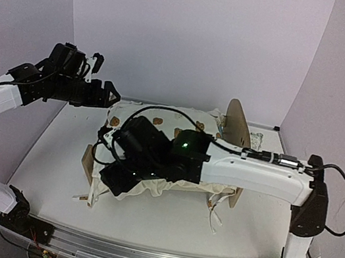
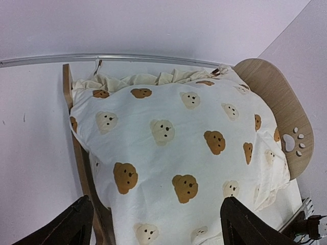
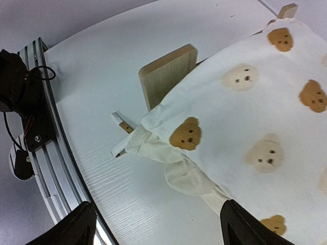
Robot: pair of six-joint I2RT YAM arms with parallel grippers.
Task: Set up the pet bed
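The pet bed point(image 1: 237, 124) stands mid-table, its rounded headboard with the paw cutout point(image 2: 292, 133) to the right and its low footboard point(image 3: 168, 71) to the left. A cream bear-print quilt point(image 1: 161, 117) point(image 2: 173, 138) point(image 3: 255, 102) is spread over it and hides the mattress. My left gripper point(image 1: 108, 94) point(image 2: 153, 219) hovers open above the footboard end, fingers wide apart, holding nothing. My right arm reaches across the bed. Its gripper point(image 1: 113, 182) point(image 3: 158, 224) is open over the quilt's near-left corner, above the ruffle, and grips nothing.
Quilt ties point(image 3: 122, 125) trail onto the table by the footboard, and more ties point(image 1: 213, 220) hang at the bed's near right. A small pale patterned thing point(image 1: 255, 141) lies behind the headboard. A metal rail point(image 1: 136, 256) point(image 3: 46, 153) runs along the table's near edge.
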